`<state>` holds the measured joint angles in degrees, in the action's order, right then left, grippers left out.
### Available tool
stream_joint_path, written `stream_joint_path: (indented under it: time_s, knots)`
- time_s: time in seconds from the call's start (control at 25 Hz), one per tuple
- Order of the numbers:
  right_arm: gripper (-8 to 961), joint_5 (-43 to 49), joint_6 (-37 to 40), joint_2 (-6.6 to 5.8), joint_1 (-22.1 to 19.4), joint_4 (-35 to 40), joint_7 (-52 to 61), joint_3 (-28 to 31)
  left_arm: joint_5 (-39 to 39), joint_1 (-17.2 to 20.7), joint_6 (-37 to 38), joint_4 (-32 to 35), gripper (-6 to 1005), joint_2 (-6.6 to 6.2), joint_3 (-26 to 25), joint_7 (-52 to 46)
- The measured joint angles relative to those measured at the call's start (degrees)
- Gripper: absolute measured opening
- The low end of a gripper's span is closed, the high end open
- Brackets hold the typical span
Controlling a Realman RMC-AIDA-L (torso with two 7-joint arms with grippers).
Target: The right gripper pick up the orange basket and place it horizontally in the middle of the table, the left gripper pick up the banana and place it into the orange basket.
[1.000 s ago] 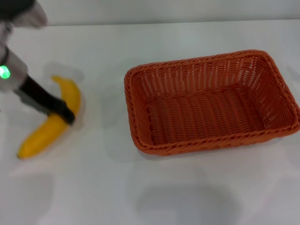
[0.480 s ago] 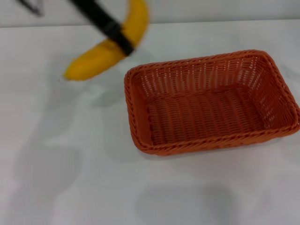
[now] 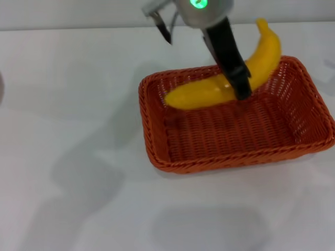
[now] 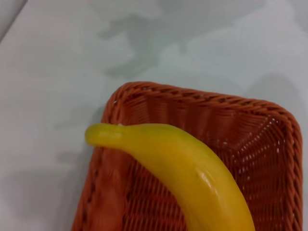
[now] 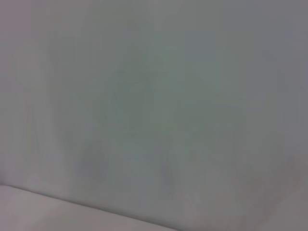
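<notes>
The banana (image 3: 222, 86) is being held above the orange basket (image 3: 157, 157) by the left gripper (image 3: 238, 78), whose black fingers are being kept clamped across the fruit near mid-length. In the head view the fruit is being carried roughly along the basket's long axis, over the far half of the interior, the stem end projecting up past the far rim. Whether any part is touching the weave cannot be told; it is judged to be clear of the floor. In the left wrist view the banana (image 4: 192, 178) is being seen over the basket's corner (image 4: 120, 96), its tip reaching just past the rim.

The basket is lying lengthwise on the white table (image 3: 78, 209), near the middle; that step is judged done. The right gripper is not being shown in any view.

Handling, as judged: the banana is being treated as light, smooth-skinned and rigid, curved, so liable to pivot about a single pinch. A hold at mid-length, near the balance point, is being judged sound. The wicker is being taken as stiff and light, unlikely to shift under a gentle release.
</notes>
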<state>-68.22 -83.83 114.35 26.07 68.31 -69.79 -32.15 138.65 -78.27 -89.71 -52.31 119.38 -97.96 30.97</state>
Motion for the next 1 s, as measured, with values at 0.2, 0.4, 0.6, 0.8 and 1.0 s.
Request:
stream_joint_path:
  time_s: [0.2, 0.4, 0.6, 0.8, 1.0]
  knots:
    - [831, -0.1, -0.1, 0.29, -0.8, 0.4, -0.7, 1.1, -2.9, 2.0, 4.1, 0.4, 493, 0.2, 3.9, -1.1]
    - [831, -0.7, 0.3, 0.25, -1.6, 0.2, -1.7, 2.5, -4.1, 4.3, 4.7, 0.9, 502, 0.17, 4.7, -0.7]
    - [831, -0.8, 0.9, 0.33, -2.4, 0.1, -2.6, 2.6, -4.6, 6.2, 4.8, 0.5, 549, 0.13, 4.7, -0.6]
    - [831, -0.8, 1.0, 0.41, -2.8, 0.1, -2.8, 2.6, -5.2, 6.9, 4.9, -0.8, 666, -0.07, 4.3, 0.0]
    - [830, -0.8, 1.2, 0.43, -3.5, 0.1, -3.0, 4.2, -4.8, 10.9, 4.9, -9.6, 854, -0.26, 3.9, 0.1]
